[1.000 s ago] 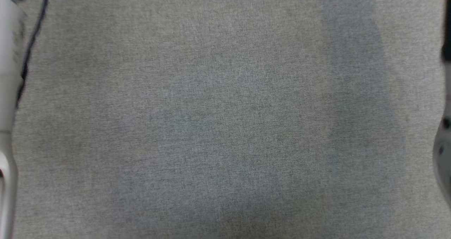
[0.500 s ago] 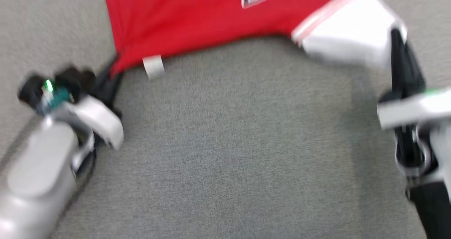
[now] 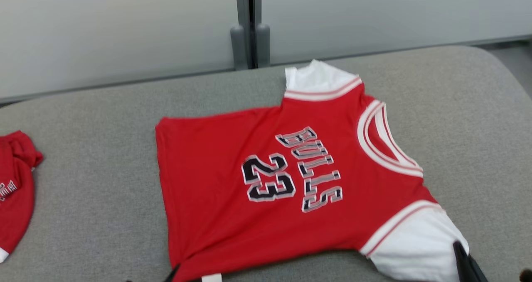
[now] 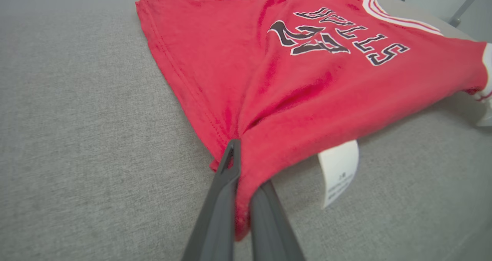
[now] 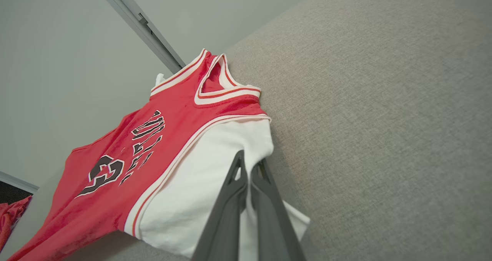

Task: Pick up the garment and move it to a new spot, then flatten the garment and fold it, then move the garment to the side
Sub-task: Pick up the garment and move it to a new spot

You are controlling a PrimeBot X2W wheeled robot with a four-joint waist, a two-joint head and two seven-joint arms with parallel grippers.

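Broadly, a grey woven-fabric upholstered surface [image 3: 91, 149] with a rounded far corner is seen, backed by pale frosted wall panels [image 3: 124, 33] that are joined at a grey vertical post [image 3: 249, 24]. A red basketball jersey with white sleeves [image 3: 216, 182], lettered "BULLS 23" in black, is spread face up near the middle of the surface, its neck toward the right. Its hem corner is clamped between the fingers of the left end effector [image 4: 244, 168], where the cloth is lifted and drawn into folds; a white care label [image 4: 338, 168] hangs just beside. The near white sleeve [image 5: 200, 168] is pinched by the right end effector [image 5: 250, 159]. A second crumpled red garment [image 3: 14, 190] is seen at the left edge of the head view, well apart.
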